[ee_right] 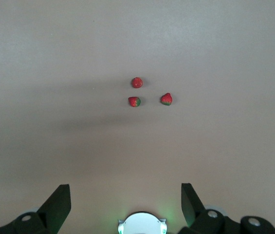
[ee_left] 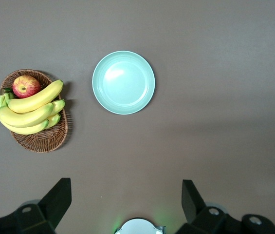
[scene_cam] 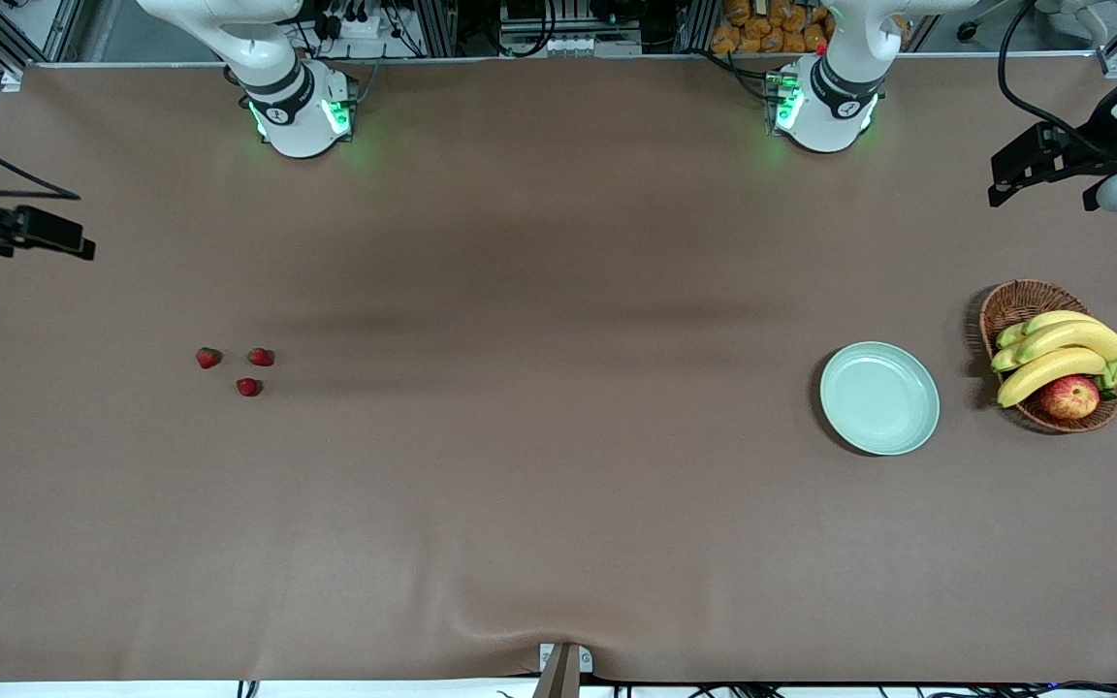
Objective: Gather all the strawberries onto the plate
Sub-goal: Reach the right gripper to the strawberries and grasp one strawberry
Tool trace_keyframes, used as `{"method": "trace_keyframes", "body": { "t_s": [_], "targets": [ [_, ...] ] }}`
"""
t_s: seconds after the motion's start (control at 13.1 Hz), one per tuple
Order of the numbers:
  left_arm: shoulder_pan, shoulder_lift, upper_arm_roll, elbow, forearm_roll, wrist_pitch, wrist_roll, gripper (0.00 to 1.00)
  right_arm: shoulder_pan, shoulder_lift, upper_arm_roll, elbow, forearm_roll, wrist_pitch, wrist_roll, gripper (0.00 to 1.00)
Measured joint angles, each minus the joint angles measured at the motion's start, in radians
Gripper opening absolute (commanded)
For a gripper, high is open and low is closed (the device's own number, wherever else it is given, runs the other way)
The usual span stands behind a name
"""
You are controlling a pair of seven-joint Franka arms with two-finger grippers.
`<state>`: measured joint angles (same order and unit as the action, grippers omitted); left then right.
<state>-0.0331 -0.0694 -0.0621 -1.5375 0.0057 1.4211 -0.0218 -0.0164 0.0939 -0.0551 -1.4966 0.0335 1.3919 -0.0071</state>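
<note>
We see three strawberries (scene_cam: 239, 367) clustered toward the right arm's bench (scene_cam: 539, 485) end, at 9 o'clock from the plate (scene_cam: 878, 397), well apart. Left end effector (ee_left: 126, 195) and right end effector (ee_right: 125, 195) both hang spread wide, high over bare bench.

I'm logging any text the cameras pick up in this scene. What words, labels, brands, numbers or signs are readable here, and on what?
None can be read.
Small round marks on both arms' bases at the table's top edge: too small to read.
The plate, the three strawberries, the basket, bananas and apple: no print.
The left gripper and right gripper: no lettering visible.
</note>
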Motion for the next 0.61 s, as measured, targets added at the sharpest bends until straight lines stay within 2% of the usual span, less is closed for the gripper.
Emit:
{"method": "trace_keyframes", "body": {
  "t_s": [0.3,0.61],
  "targets": [
    [0.001,0.024,0.001,0.001,0.0,0.002,0.0,1.0,0.017,0.072,0.005,-0.19,0.0,0.27,0.0,1.0],
    [0.002,0.037,0.001,0.002,0.0,0.009,0.0,1.0,0.022,0.243,0.006,-0.298,0.0,0.563,0.0,1.0]
  ]
}}
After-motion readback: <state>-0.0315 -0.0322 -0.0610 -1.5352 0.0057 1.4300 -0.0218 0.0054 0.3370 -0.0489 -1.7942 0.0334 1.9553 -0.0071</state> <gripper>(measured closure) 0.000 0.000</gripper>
